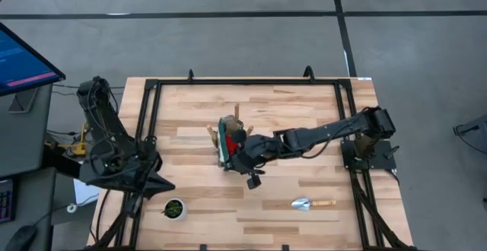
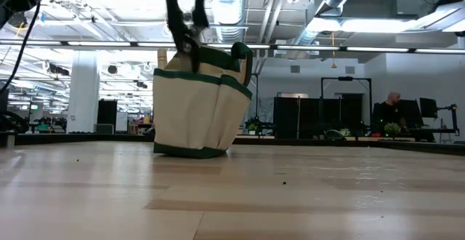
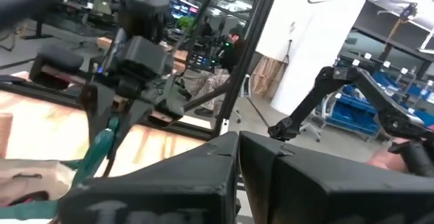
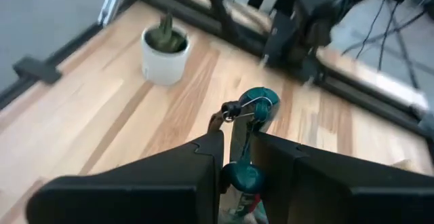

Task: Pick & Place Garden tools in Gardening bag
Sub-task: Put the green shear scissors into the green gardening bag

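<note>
The gardening bag (image 1: 223,148) (image 2: 196,109), cream with green trim, stands near the table's middle and leans a little. Wooden tool handles (image 1: 238,111) stick up out of it. My right gripper (image 1: 230,157) (image 4: 237,142) reaches over the bag from the table's right and is shut on a teal-handled tool (image 4: 252,108) (image 3: 102,146). One trowel (image 1: 310,203), with a silver head and a wooden handle, lies flat on the table near the front right. My left gripper (image 1: 170,184) (image 3: 239,142) is shut on nothing at the table's left edge. My right gripper pinches the tool's teal handle (image 4: 239,173) between its two fingers, which lie along the handle. The fingers slant down from the table's right. The handle's end with a metal ring (image 4: 234,108) sticks out past the fingertips in the air. The gripper hides the tool's other end.
A small white pot with a green plant (image 1: 174,208) (image 4: 165,44) stands near the table's front left, close to my left gripper. A black frame (image 1: 152,91) runs round the table's edges. Bare wood lies between the bag and the trowel.
</note>
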Motion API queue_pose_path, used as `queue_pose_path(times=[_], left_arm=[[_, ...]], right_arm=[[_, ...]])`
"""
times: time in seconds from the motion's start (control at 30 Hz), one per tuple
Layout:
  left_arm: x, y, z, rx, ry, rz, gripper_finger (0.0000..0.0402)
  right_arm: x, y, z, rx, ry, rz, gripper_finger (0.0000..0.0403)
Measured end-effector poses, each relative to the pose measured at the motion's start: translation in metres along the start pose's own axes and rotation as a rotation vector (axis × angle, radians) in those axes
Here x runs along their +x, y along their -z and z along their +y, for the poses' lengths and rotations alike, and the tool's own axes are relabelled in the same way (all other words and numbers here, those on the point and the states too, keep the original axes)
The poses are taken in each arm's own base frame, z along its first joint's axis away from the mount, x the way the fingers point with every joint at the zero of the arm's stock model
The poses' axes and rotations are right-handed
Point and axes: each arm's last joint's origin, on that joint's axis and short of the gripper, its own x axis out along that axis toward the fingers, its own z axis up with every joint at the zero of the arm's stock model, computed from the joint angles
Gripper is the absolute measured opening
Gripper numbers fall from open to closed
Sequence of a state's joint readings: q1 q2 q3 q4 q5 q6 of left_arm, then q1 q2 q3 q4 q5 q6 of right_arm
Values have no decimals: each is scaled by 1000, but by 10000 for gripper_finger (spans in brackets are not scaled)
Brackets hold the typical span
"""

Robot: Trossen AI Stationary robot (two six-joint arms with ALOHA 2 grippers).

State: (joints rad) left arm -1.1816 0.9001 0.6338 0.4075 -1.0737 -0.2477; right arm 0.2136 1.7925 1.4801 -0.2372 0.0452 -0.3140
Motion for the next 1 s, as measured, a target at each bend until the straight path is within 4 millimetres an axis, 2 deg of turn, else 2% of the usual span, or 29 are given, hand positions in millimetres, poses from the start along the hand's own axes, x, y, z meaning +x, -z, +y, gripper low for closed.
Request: queue_pose_path(times=[0.17,0.47,0.67,0.8,1.0], left_arm=[[0,3,2,-6,-21,-9,2],[0,3,2,-9,-20,-9,2],[0,3,2,-10,-20,-9,2],[0,3,2,-8,-20,-10,2],[0,3,2,-3,-20,-9,2]], right_arm=[[7,3,-7,8,-1,-17,52],[23,9,-5,8,-1,-13,52],[20,6,-5,50,-32,-45,52],[28,11,-1,79,-85,-35,52],[28,8,1,87,-133,-70,52]])
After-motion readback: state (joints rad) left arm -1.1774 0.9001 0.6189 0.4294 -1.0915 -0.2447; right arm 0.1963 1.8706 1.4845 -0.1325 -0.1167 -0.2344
